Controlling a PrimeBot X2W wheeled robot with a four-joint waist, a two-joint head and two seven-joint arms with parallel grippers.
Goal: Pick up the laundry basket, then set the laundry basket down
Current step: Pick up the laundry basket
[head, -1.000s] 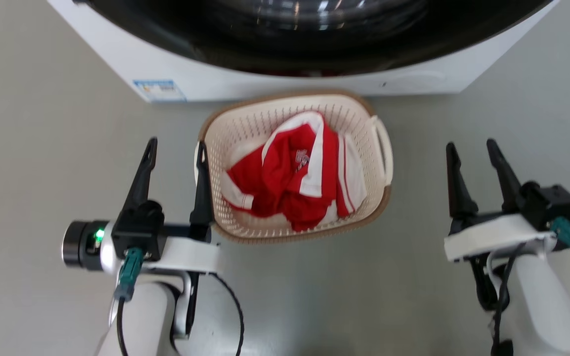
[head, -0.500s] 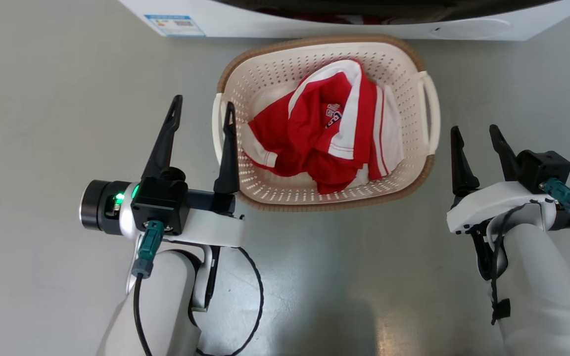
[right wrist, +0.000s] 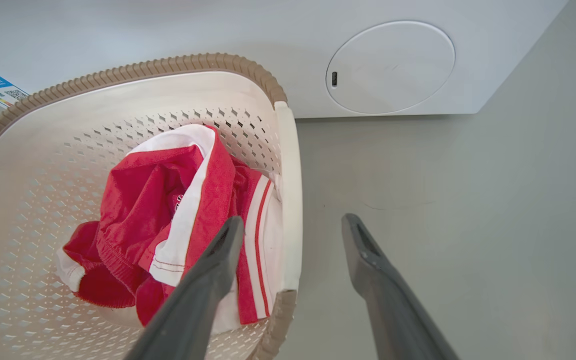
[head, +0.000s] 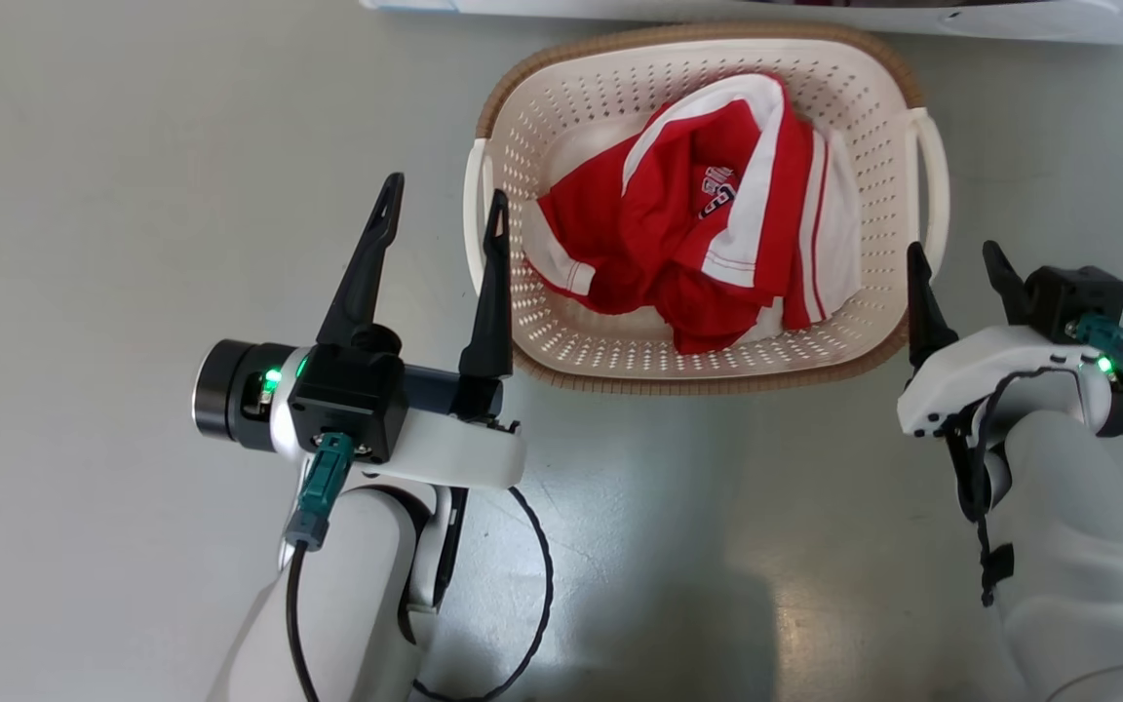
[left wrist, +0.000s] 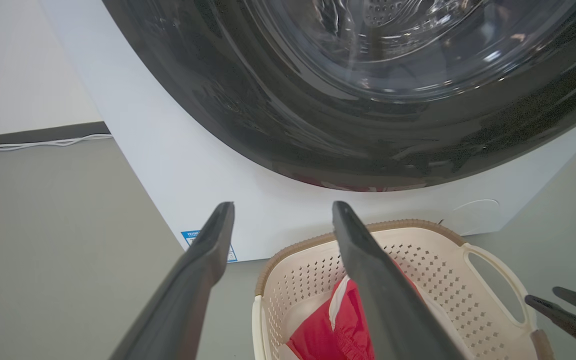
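1. Left gripper point(head: 445, 190): jaws released, holding nothing. It sits at the basket's left side with its inner finger over the wall edge and its outer finger over bare floor point(head: 133, 195).
2. Right gripper point(head: 953, 252): jaws likewise spread and empty. In the right wrist view one finger hangs over the basket's inside and the other outside it, so the right wall lies between them.
3. Laundry basket point(head: 717, 382): cream, perforated, brown-rimmed. It stands on the floor between the two grippers and is not yet lifted.
4. Left loop handle point(head: 473, 224) and right loop handle point(head: 937, 195): these look like the best holds. Each gripper should probably close on its own handle, both together (contact cannot be told yet), and the lift should stay level.
5. Red-and-white garment point(head: 678, 234): crumpled loose inside the basket and likely to slide if the basket tilts.
6. Washing machine point(left wrist: 168, 165): just beyond the basket's far rim, so a straight upward lift seems the safest way to clear it.
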